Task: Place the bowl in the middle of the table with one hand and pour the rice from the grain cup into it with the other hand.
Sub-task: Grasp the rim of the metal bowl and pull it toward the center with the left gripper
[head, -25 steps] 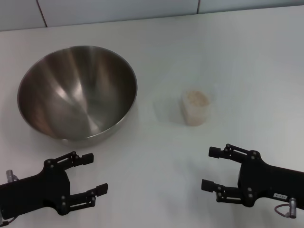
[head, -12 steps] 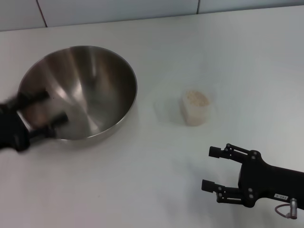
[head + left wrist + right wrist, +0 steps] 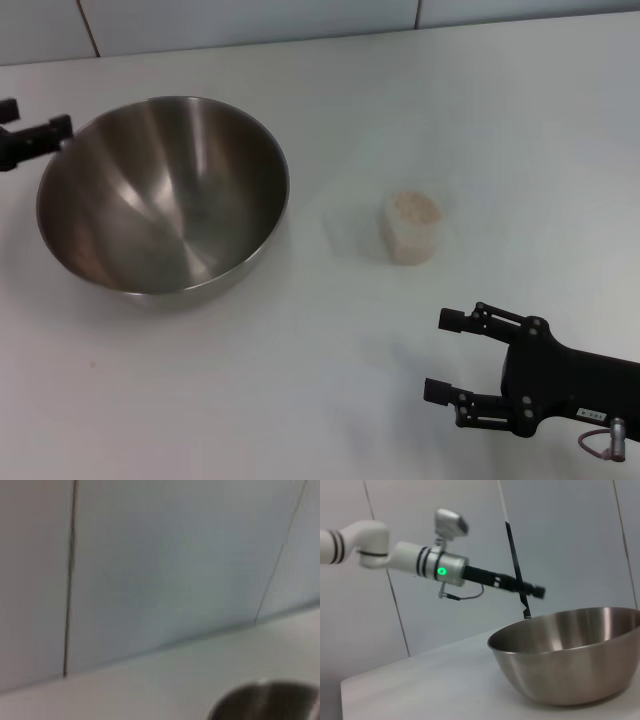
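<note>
white table [image 3: 400, 90], bowl [image 3: 165, 190], grain cup [image 3: 412, 227]

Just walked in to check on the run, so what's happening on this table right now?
The left gripper has swung up to the far left rim of the steel bowl and is not yet holding it. The right gripper waits with open jaws near the table's front edge, short of the grain cup, which stands upright, full of rice. The bowl is empty and sits left of centre; nothing is poured yet.
</note>
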